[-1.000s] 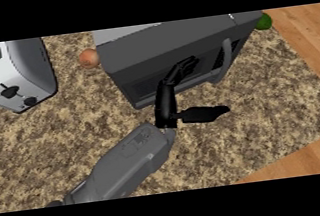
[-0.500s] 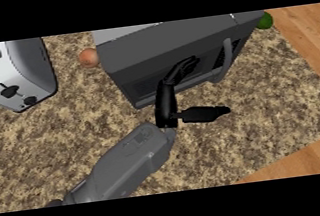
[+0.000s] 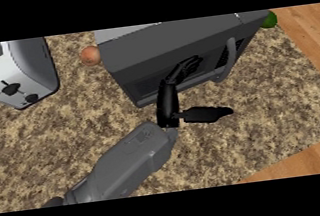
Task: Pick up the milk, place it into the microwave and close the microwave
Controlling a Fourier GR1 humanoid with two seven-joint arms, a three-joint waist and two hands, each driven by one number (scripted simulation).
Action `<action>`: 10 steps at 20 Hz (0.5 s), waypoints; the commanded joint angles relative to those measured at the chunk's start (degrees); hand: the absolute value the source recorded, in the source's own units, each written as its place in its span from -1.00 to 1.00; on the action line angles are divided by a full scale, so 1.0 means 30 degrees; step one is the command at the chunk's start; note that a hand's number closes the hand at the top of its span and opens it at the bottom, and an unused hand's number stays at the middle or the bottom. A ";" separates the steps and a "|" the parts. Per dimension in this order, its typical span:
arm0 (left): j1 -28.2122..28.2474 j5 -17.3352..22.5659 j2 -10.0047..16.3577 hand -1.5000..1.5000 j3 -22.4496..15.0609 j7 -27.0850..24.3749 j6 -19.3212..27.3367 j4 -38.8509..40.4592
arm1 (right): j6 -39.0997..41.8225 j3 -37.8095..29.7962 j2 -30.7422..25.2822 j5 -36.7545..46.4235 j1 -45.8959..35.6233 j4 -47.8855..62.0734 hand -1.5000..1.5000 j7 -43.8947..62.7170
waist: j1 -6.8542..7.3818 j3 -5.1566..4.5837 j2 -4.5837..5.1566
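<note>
At the microwave [image 3: 184, 39] door, we press with our left hand [image 3: 168, 110], fingers straight, none curled, to shut it. Milk isn't visible, presumably inside the microwave.

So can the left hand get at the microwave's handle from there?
Probably yes: the left hand has its fingers at the microwave door, just beside the handle, with nothing between them.

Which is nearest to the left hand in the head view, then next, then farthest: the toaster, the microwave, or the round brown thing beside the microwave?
1. Microwave, straight ahead; the left hand has its fingertips against its front.
2. Round brown thing, at the microwave's left side.
3. Toaster, far left of the counter.
</note>
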 commanded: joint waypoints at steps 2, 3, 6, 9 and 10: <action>-0.1217 0.0732 0.0012 -1.00 0.1257 -0.0133 0.0389 0.1525 | 0.0814 -0.0051 -0.0020 -0.1365 -0.0490 0.1039 -1.00 0.0504 | -0.0116 -0.0041 0.0152; -0.1406 0.0851 0.0012 -1.00 0.1401 -0.0159 0.0399 0.1514 | 0.0966 -0.0056 -0.0182 -0.1388 -0.0535 0.1255 -1.00 0.0599 | -0.0084 -0.0041 0.0153; -0.1336 0.1135 0.0012 -1.00 0.1356 -0.0352 0.0205 0.1603 | 0.1367 -0.0194 -0.0415 -0.1854 -0.0770 0.1799 -1.00 0.0758 | -0.0133 -0.0045 0.0166; -0.1155 0.1402 0.0012 -1.00 0.1373 -0.0586 0.0303 0.1710 | 0.1807 -0.0419 -0.0762 -0.2322 -0.1146 0.2253 -1.00 0.0809 | -0.0136 -0.0038 0.0195; -0.1352 0.1345 0.0012 -1.00 0.1374 -0.0746 0.0286 0.1754 | 0.1965 -0.0523 -0.0883 -0.2451 -0.1150 0.2460 -1.00 0.0803 | -0.0215 -0.0017 0.0193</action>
